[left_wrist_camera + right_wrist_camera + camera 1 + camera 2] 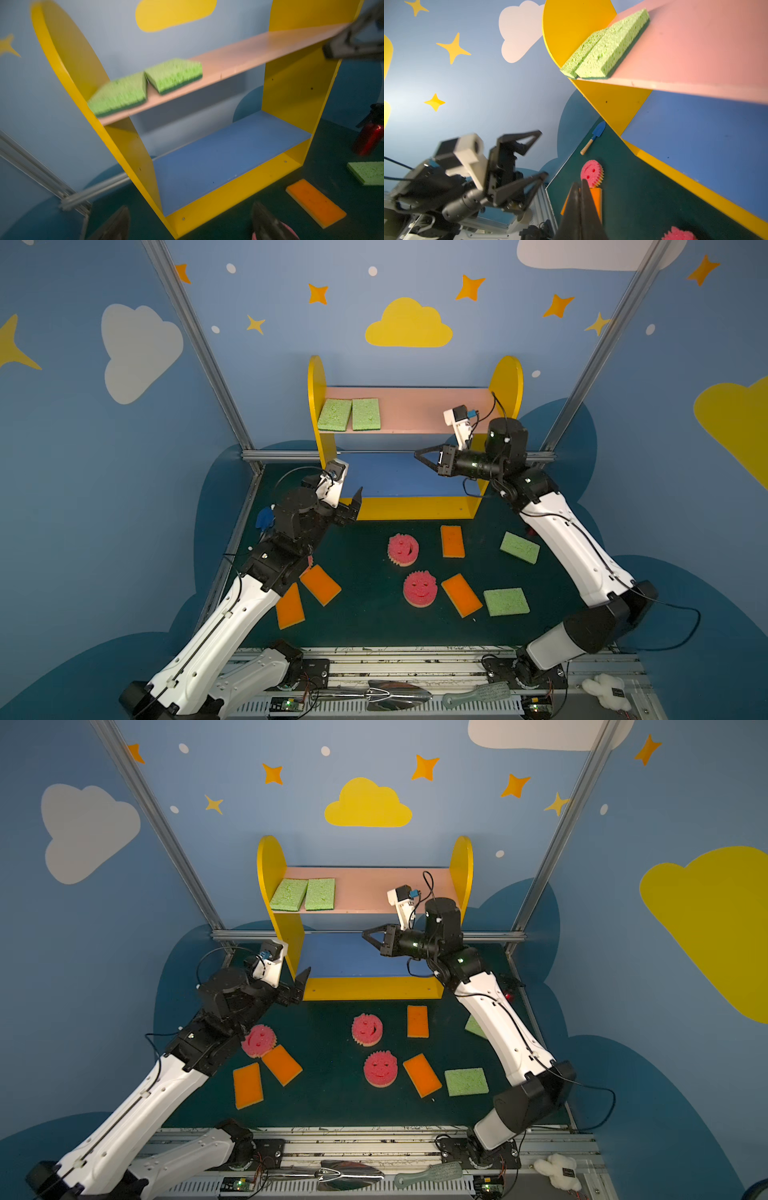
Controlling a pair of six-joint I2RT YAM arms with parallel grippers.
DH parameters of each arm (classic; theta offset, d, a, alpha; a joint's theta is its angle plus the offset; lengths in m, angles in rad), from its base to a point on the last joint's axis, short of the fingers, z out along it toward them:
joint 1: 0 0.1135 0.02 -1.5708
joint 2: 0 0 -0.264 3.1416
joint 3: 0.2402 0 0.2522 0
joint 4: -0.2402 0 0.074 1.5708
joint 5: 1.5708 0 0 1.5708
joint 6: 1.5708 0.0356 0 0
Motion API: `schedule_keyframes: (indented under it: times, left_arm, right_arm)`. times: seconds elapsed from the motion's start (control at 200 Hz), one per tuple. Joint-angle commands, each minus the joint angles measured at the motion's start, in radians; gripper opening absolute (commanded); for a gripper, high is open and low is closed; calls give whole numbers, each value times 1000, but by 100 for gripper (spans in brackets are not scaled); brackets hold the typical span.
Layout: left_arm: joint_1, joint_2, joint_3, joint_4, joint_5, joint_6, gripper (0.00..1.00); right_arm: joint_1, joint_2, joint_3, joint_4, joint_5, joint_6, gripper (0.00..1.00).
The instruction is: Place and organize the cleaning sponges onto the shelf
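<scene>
Closest to me, along the front rail, lie a shiny metal trowel [395, 695], a pale green brush [478, 694] and a white plush toy [604, 689]. All three are well in front of the shelf [318, 406] and no part of my job.

The shelf's pink top board [415, 410] carries two green sponges [334, 414] at its left end, flat, side by side and touching. The blue middle board [395, 477] holds nothing.

My right gripper [417, 455] hangs just in front of the shelf, level with the gap between those boards. Its jaws are pressed together on nothing and aim toward the shelf's left panel. My left gripper [543, 152] is held high in front of that panel, spread wide and empty.

The two loose green sponges [519, 547] lie on the dark mat [374, 626] in front of the shelf's right end, below the right gripper and back toward that arm's base. I judge the right arm the nearer one. The sponge closer to the shelf has its long axis slanted to the shelf's front edge, while the farther one [506, 601] runs nearly parallel to it. That gripper would have to open and tip downward first.

Four orange sponges [452, 541] and three pink smiley sponges [403, 549] are scattered in front of the shelf's middle and left end.
</scene>
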State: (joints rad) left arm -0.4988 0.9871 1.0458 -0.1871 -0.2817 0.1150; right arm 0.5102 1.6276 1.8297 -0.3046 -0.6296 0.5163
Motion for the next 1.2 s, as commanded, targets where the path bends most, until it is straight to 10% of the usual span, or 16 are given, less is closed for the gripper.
schedule_keyframes:
  times: [0.0,0.375,1.196]
  left_arm:
    - [-8,-95,-130,78,-2,-194,90]
    - [-156,-59,-320,119,-95,-228,92]
    - [-251,-54,-432,142,-127,-320,94]
  right_arm:
    - [17,136,179,-96,59,-101,0]
    - [47,509,758,-300,140,-175,0]
    - [108,557,747,-250,235,-263,0]
